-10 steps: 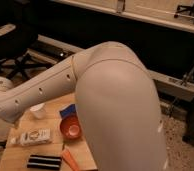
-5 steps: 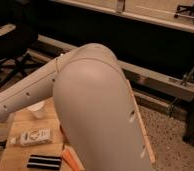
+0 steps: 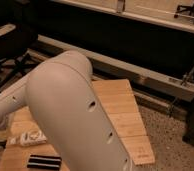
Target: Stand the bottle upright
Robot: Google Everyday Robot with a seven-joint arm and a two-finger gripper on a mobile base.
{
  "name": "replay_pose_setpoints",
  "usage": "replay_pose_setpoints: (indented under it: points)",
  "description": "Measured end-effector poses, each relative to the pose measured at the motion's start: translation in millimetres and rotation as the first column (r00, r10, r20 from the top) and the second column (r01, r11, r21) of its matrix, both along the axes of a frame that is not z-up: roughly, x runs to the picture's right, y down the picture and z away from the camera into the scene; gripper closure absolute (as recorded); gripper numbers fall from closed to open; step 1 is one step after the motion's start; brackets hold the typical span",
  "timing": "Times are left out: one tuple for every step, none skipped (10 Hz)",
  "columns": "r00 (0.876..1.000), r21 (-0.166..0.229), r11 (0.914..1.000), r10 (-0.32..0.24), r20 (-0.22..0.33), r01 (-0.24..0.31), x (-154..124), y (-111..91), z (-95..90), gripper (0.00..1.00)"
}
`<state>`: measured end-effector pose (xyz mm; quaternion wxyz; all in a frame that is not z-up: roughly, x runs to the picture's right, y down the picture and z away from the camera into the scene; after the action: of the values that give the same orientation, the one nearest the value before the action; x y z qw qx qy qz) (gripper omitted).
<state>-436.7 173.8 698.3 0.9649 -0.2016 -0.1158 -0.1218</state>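
Observation:
The bottle [image 3: 29, 136] lies on its side near the left edge of the wooden table [image 3: 121, 116]; it is white with a printed label. My big white arm [image 3: 72, 117] fills the middle of the camera view and runs off to the left, its forearm [image 3: 5, 106] passing above the bottle. The gripper is out of view, so its place relative to the bottle cannot be seen.
A flat black object [image 3: 44, 161] lies on the table in front of the bottle. A black office chair [image 3: 12, 50] stands at the back left. A long metal rail [image 3: 140, 72] runs behind the table. Speckled floor [image 3: 175, 140] lies to the right.
My arm's elbow has swung left and farther from the camera. It now hides the white cup and the orange bowl that showed earlier. The bottle has not moved.

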Motion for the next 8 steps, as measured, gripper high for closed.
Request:
replay_pose_setpoints:
  points:
    - [1.000,-0.035,0.9994,0.000,-0.015,-0.001,-3,14,5.0,0.35]
    - [1.000,-0.052,0.9986,0.006,-0.025,-0.007,-4,22,7.2,0.35]
    - [0.999,-0.069,0.9975,0.011,-0.036,-0.014,-5,31,7.0,0.35]
    - [0.999,-0.082,0.9964,0.017,-0.044,-0.020,-7,42,3.4,0.35]
    - [0.999,-0.091,0.9956,0.019,-0.049,-0.024,-7,50,0.4,0.35]
    - [0.998,-0.100,0.9945,0.025,-0.053,-0.030,-6,57,-0.7,0.35]
    - [0.998,-0.116,0.9924,0.033,-0.062,-0.040,-5,67,-0.5,0.35]
    - [0.996,-0.132,0.9900,0.039,-0.075,-0.049,-4,76,2.0,0.35]
